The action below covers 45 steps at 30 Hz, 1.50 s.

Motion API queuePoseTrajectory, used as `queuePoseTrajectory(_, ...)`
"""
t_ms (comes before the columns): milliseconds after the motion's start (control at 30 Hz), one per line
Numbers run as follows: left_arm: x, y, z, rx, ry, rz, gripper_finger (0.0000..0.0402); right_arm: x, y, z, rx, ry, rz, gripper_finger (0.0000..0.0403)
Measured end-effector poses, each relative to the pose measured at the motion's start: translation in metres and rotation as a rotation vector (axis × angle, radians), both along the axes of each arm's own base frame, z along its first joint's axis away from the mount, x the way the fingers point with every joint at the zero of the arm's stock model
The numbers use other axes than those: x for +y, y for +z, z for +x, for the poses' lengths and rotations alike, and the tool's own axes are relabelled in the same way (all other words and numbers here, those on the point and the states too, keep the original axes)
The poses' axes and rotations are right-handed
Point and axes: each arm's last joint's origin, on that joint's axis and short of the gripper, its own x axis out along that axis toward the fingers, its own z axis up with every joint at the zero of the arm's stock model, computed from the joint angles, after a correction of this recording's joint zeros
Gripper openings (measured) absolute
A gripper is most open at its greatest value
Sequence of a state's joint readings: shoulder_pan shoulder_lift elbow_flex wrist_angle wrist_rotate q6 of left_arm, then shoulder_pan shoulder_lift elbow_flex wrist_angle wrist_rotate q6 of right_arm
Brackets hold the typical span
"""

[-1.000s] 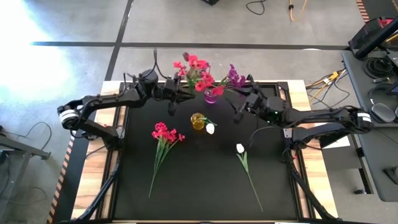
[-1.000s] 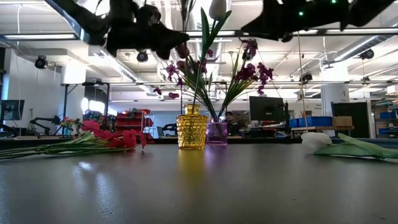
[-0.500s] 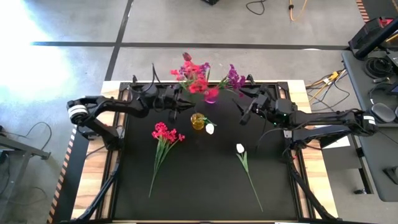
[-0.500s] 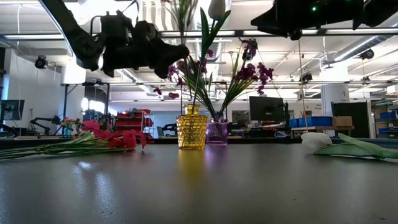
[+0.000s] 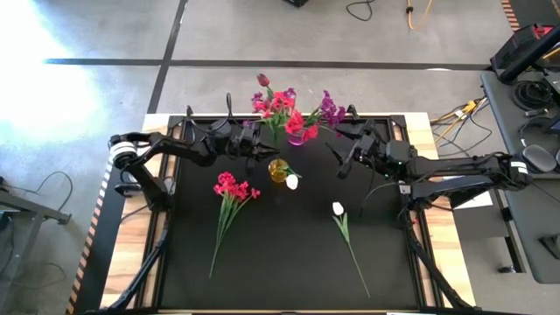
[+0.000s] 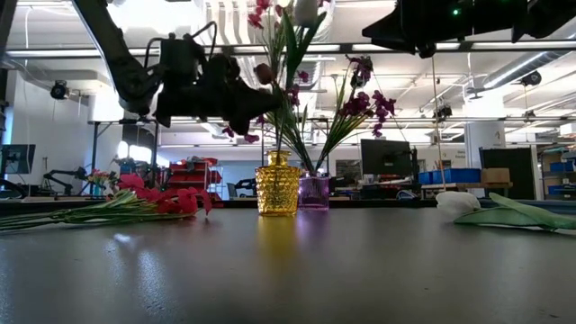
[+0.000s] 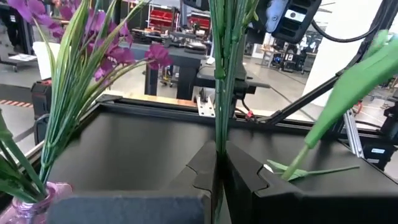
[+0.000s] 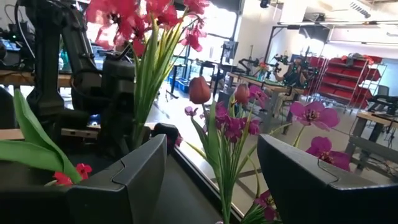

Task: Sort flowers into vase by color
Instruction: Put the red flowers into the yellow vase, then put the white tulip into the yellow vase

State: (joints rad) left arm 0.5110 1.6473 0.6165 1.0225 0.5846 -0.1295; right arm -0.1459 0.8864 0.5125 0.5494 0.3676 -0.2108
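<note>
- We see the left hand (image 5: 256, 145) pinching the red spray (image 5: 284, 112), now carried nearer the yellow vase (image 5: 278, 171).
- Right hand (image 5: 337, 154) spread, barely shifted.

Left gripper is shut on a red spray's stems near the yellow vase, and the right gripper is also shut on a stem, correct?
Not quite. The right gripper is open and holds nothing, as the right wrist view shows. The left gripper is indeed shut on the red spray near the yellow vase.
</note>
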Motion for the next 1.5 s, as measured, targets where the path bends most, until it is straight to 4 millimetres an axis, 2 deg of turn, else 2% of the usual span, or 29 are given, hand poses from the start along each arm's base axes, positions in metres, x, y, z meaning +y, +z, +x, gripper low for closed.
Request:
queuePoseTrajectory(233, 0.003, -0.006, 0.004, 0.017, 0.024, 0.003, 0.0009, 0.000, -0.003, 0.000, 0.026, 0.000, 0.005, 0.0244)
queuePoseTrajectory(667, 0.002, -0.013, 0.003, 0.081, 0.022, 0.047, 0.0105, 0.000, -0.011, 0.000, 0.094, 0.002, 0.054, 0.0244)
queuePoseTrajectory(833, 0.001, -0.018, 0.001, 0.109, 0.019, 0.061, 0.0130, 0.001, -0.016, 0.001, 0.142, 0.004, 0.108, 0.0242)
queuePoseTrajectory(1200, -0.007, -0.029, -0.016, 0.113, 0.064, 0.080, 0.0142, 0.012, -0.007, 0.003, 0.285, -0.010, 0.186, 0.0244)
queuePoseTrajectory(1500, -0.021, -0.016, -0.042, 0.032, 0.075, 0.125, 0.0142, 0.028, -0.005, -0.004, 0.464, -0.025, 0.378, 0.0244)
